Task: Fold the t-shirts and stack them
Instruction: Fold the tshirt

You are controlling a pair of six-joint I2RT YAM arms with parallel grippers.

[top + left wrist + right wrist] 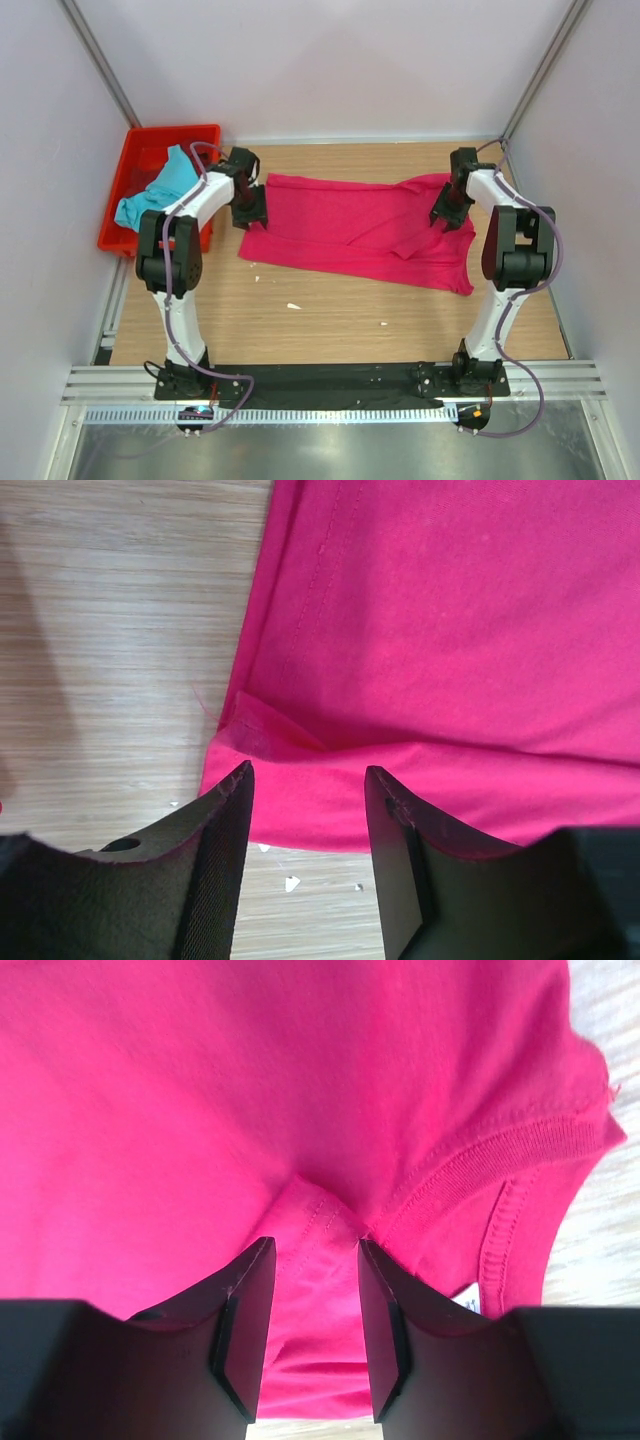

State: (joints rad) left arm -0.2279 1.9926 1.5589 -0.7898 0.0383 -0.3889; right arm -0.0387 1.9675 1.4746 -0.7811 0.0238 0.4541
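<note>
The magenta-pink t-shirt lies spread out, partly folded over, across the middle of the wooden table. My left gripper is at its left edge. In the left wrist view the gripper is open, with the shirt's hemmed corner just beyond the fingertips. My right gripper is at the shirt's right end. In the right wrist view it is open and straddles a ridge of pink cloth next to the ribbed collar. The turquoise-blue t-shirt lies crumpled in the red crate.
The red plastic crate stands at the table's far left corner, close behind my left arm. Small white scraps lie on the wood in front of the shirt. White walls close in the back and sides.
</note>
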